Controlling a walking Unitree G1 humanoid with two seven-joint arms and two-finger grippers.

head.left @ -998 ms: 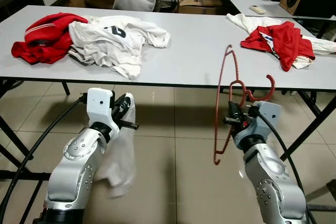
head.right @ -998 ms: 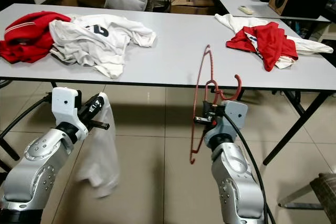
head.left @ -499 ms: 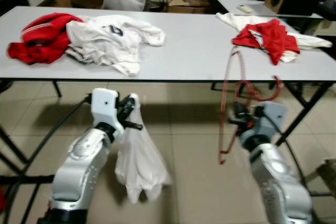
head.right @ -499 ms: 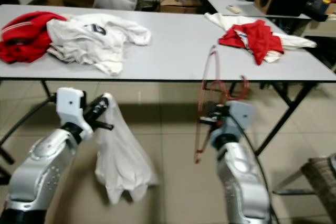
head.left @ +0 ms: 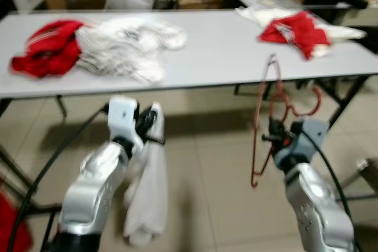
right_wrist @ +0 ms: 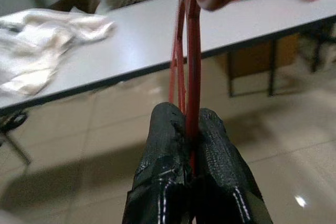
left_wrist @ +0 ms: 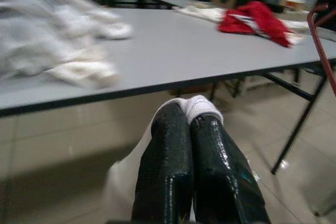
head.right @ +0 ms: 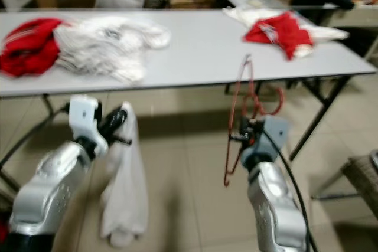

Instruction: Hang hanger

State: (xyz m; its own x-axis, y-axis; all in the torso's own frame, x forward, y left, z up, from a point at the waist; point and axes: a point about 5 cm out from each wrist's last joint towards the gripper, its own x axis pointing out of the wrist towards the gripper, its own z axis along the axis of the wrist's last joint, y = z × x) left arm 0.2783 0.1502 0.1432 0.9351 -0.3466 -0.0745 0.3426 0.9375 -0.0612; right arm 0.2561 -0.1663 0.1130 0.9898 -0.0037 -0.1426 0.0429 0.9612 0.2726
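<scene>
Table [head.left: 207, 57]: grey top spanning the upper view; red garment [head.left: 44, 57] at 10 o'clock, white heap [head.left: 127, 48] beside it, red-and-white clothes [head.left: 295, 28] at 1 o'clock.
Left gripper [left_wrist: 190, 121]: fingers pressed together on a white cloth [head.left: 144, 199] that hangs toward the tiled floor.
Right gripper [right_wrist: 188, 121]: fingers clamped on the red hanger [head.left: 266, 122], held upright below the table's front edge at 3 o'clock.

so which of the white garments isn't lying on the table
The white garment pinched in the left gripper hangs over the floor. The white pile beside the red shirt and the white cloth far right lie on the table.
</scene>
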